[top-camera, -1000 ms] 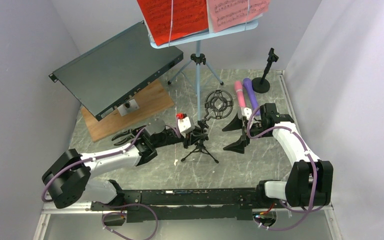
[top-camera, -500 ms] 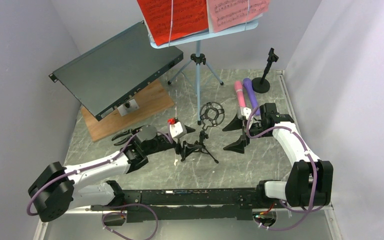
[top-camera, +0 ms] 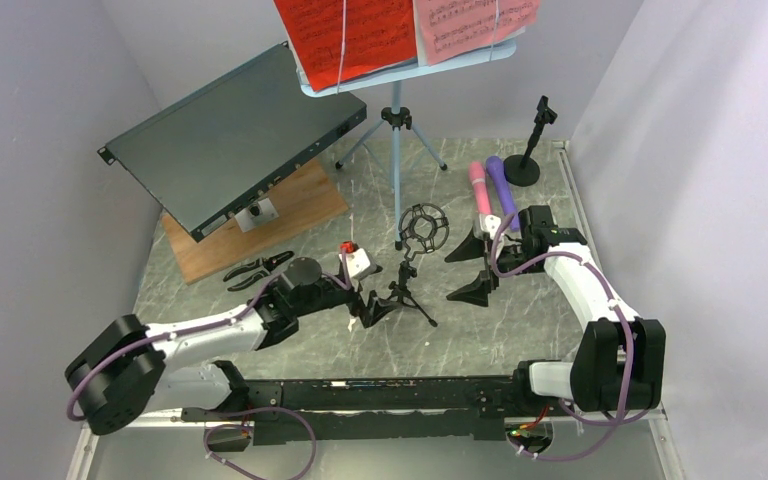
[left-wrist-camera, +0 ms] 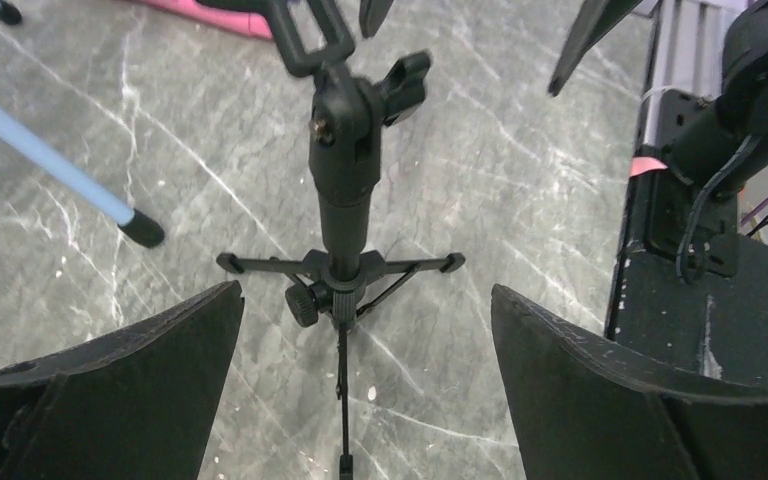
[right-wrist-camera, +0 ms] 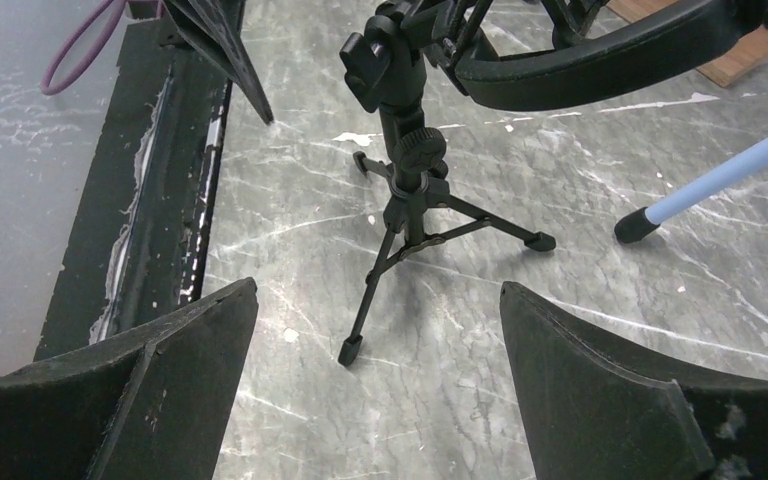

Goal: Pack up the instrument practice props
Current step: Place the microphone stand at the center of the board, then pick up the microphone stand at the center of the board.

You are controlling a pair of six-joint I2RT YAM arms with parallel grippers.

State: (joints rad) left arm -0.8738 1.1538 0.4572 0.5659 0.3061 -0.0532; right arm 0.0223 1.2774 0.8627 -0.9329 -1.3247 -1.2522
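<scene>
The left gripper (top-camera: pixel 370 306), jaws spread wide, faces the tripod stand (top-camera: pixel 407 285) standing upright in the middle (untouched, apparently lined up for a grab), while to its right the right gripper (top-camera: pixel 472 268) hangs equally spread, the pink mic (top-camera: pixel 479 188) lying beyond at far right.
</scene>
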